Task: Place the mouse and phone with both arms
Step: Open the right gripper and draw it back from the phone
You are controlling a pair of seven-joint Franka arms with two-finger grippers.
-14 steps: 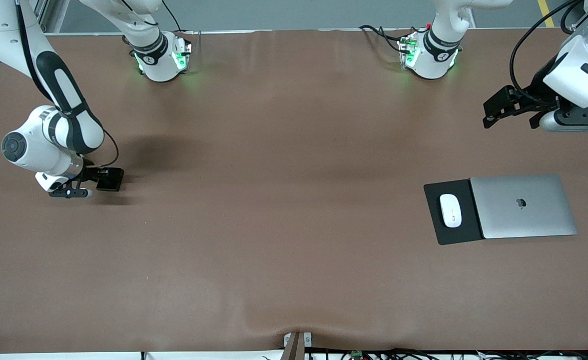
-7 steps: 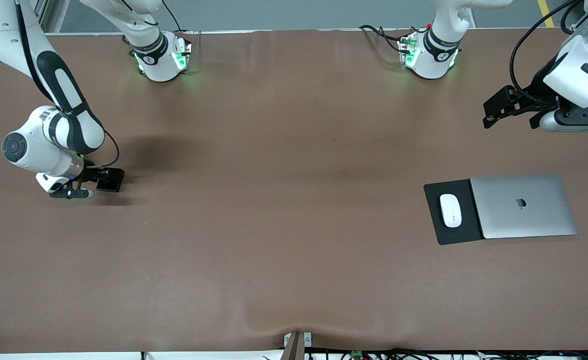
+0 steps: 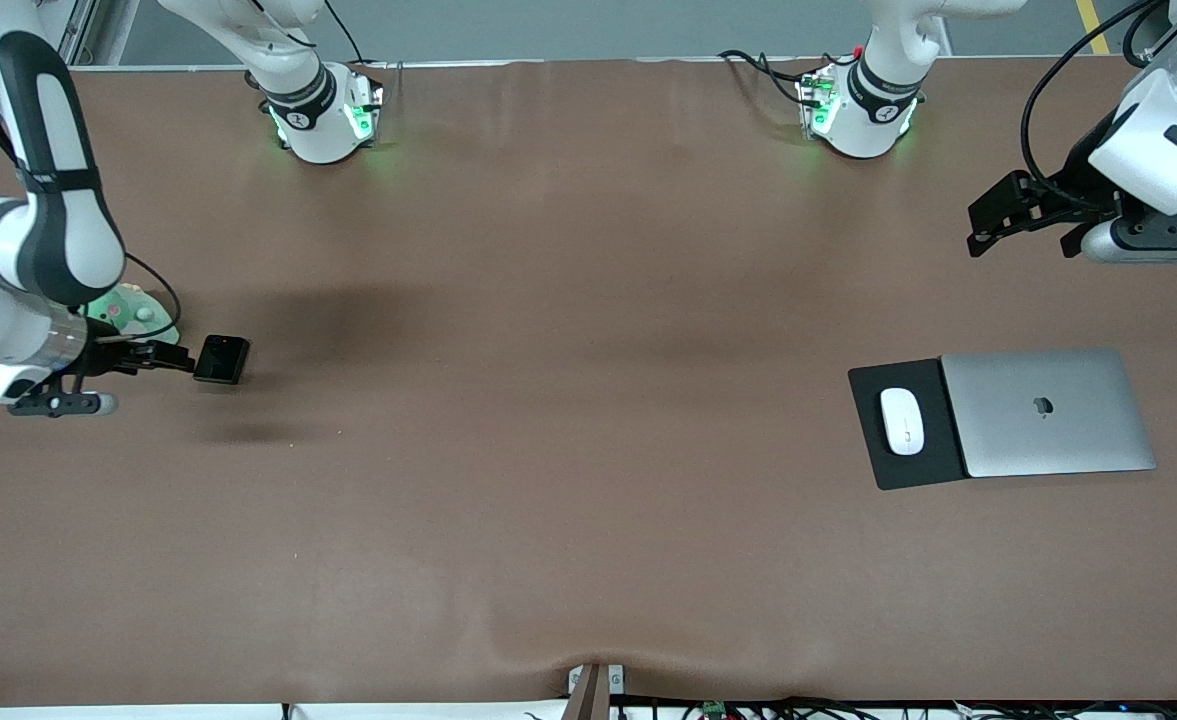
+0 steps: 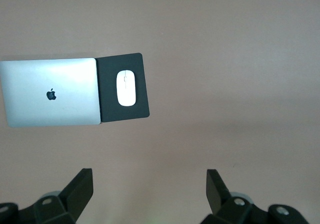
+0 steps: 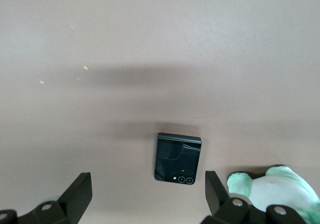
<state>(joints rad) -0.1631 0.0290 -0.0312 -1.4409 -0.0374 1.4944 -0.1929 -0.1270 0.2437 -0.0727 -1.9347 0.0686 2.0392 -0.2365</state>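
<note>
The black phone (image 3: 222,359) lies flat on the brown table at the right arm's end. It also shows in the right wrist view (image 5: 178,157). My right gripper (image 3: 180,360) is open and empty, raised beside the phone and apart from it; in the right wrist view (image 5: 148,194) the phone lies just ahead of the gap between its fingertips. The white mouse (image 3: 903,420) sits on the black mouse pad (image 3: 898,470) at the left arm's end, also seen in the left wrist view (image 4: 126,88). My left gripper (image 3: 993,215) waits open and empty, high over the table (image 4: 150,189).
A closed silver laptop (image 3: 1048,412) lies beside the mouse pad and overlaps its edge; it also shows in the left wrist view (image 4: 50,92). A pale green and white plush toy (image 3: 136,314) sits close to the phone, beside my right gripper (image 5: 272,186). The arm bases stand along the table's edge farthest from the front camera.
My right gripper has come off the phone, opened and drawn back and up toward the table's end. The phone stays where it was. The plush toy is now uncovered. The left arm has not moved.
</note>
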